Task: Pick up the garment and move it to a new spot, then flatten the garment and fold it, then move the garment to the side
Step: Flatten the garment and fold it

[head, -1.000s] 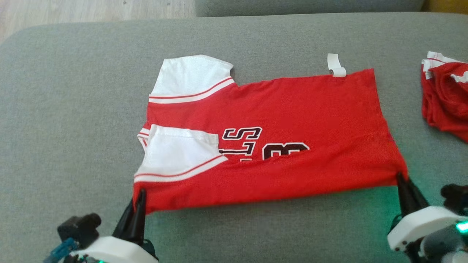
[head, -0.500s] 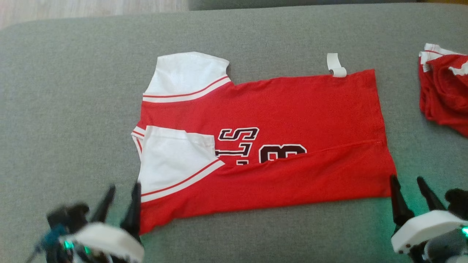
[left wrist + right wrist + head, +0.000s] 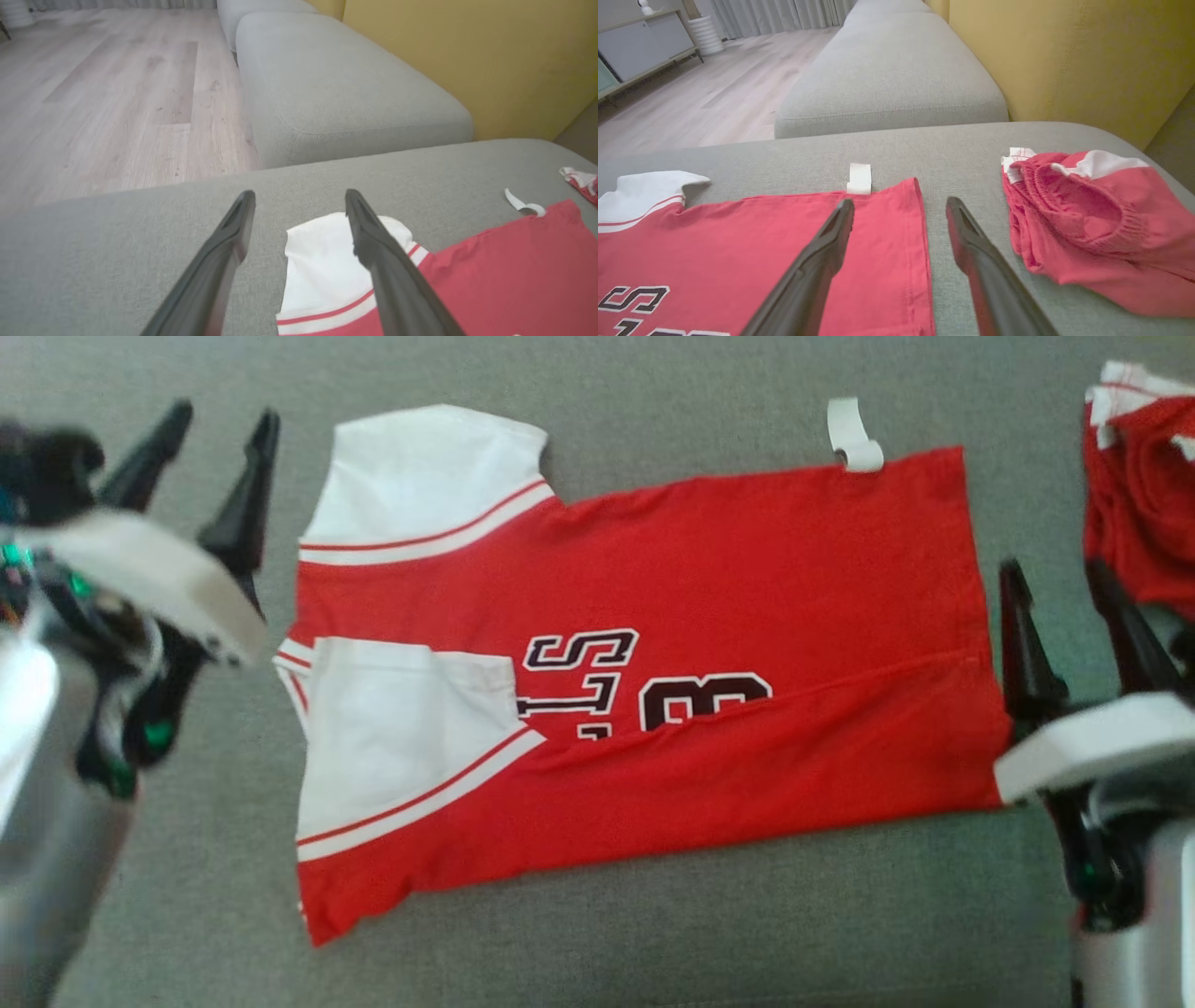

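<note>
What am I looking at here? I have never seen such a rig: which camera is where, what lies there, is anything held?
This is a wheeled robot with two arms, each ending in a gripper with two long dark fingers. The overhead picture comes from a camera on its head, looking down: the left gripper is at its left, the right gripper at its right. The other two come from wrist cameras, each looking along its own arm's fingers. On the grey cushion lies a red jersey with white sleeves, its near edge folded over part of the lettering. A white label sticks out at its far edge. To the right sits a second red garment, bunched up. Both grippers are open and hold nothing.
</note>
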